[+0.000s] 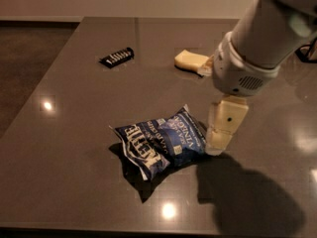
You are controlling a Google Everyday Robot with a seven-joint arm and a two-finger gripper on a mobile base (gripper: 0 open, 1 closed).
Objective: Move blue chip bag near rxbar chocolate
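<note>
A crinkled blue chip bag (161, 145) is seen lying flat on the dark, glossy table (74, 133), its white lettering turned upward. The bag looks puffed, and what is held inside it is hidden by the foil. The gripper (217, 146) is carried by a pale arm (257, 38) that enters from the upper right of the picture. It is pointed downward, with its tip well above the table surface. Whether the gripper is spread or pressed together cannot be told, since only one cream-coloured face of it is shown. The bag is found just beside the gripper tip, on the picture's left of it, with the bag's near edge close to the tip in the picture. Whether the two are touching cannot be told. Nothing is seen to be pinched. A small black bar (117, 57) with white lettering is placed well apart from the gripper, beyond the bag toward the far left of the table. A pale yellow sponge (190, 60) is set farther back, partly covered by the arm's wrist.
</note>
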